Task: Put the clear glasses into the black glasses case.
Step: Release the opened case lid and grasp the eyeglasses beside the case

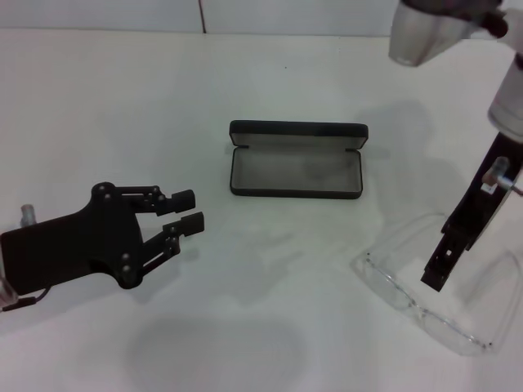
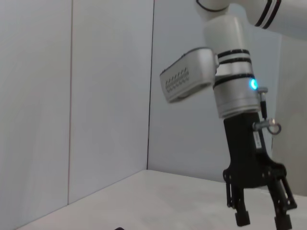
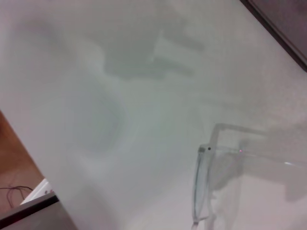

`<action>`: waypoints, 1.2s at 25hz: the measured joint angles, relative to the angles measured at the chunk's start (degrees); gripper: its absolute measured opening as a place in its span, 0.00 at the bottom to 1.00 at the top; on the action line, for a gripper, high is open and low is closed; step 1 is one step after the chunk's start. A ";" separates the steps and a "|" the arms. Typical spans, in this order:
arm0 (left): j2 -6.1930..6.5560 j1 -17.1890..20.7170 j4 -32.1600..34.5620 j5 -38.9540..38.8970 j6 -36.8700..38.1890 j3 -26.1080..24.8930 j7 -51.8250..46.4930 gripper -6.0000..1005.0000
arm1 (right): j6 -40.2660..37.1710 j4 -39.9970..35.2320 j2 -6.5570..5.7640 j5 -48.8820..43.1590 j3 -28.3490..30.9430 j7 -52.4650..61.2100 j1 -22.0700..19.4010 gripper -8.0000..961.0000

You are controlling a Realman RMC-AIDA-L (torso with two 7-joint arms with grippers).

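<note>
- Head view, black glasses case [image 1: 297, 159]: seen lying open at the middle of the white desk [image 1: 122, 98], the lid raised toward the far edge and the grey lining exposed; nothing is held inside.
- Head view, clear glasses [image 1: 425, 298]: seen resting on the desk near the front right corner, well apart from the case, arms unfolded.
- Head view, right gripper [image 1: 437, 273]: seen pointing downward directly over the glasses; whether its tip touches the lens cannot be told from this view.
- Head view, left gripper [image 1: 189, 211]: seen near the left edge of the desk, fingers parted by a narrow gap with nothing between them.
- Left wrist view, right gripper [image 2: 264, 219]: seen across the desk, hanging from a white arm, its two black fingers [image 2: 241, 211] spread apart with nothing gripped.
- Right wrist view, clear glasses [image 3: 204, 184]: one hinge corner and a clear arm are seen lying on the desk; a dark corner of the case [image 3: 283, 21] is seen beyond.
</note>
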 joint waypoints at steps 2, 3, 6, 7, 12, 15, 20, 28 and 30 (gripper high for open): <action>-0.05 -0.20 -0.06 0.04 -0.43 0.14 0.08 0.25 | 1.19 1.19 0.05 0.38 -1.21 0.00 -0.01 0.89; -0.07 -0.29 -0.13 0.06 -0.58 0.20 0.09 0.25 | 1.72 1.73 0.05 0.85 -1.60 0.01 -0.03 0.89; -0.09 -0.69 -0.81 0.08 -0.92 0.22 0.04 0.25 | 3.39 4.39 0.07 2.79 -2.62 -0.14 0.01 0.89; -0.10 -0.90 -1.23 0.08 -1.02 0.17 0.02 0.25 | 4.02 5.71 0.07 3.27 -2.93 -0.29 0.17 0.89; -0.16 -2.35 -3.49 0.11 -1.26 0.06 0.28 0.25 | 7.99 10.36 0.11 3.80 -5.36 -0.51 0.69 0.89; -0.12 -2.75 -4.02 0.11 -1.41 0.03 0.33 0.25 | 9.89 11.32 0.12 4.06 -7.35 -0.45 0.47 0.89; -0.09 -2.84 -4.11 0.11 -2.27 0.04 0.14 0.25 | 11.35 11.81 0.13 4.78 -9.11 -0.17 0.23 0.89; -0.09 -3.63 -4.37 0.10 -2.65 0.11 0.13 0.25 | 12.97 12.37 0.13 5.54 -11.51 -0.59 0.56 0.81; -0.09 -3.64 -4.42 0.09 -2.68 0.07 0.23 0.25 | 13.44 12.39 0.13 6.26 -12.52 -0.61 0.65 0.72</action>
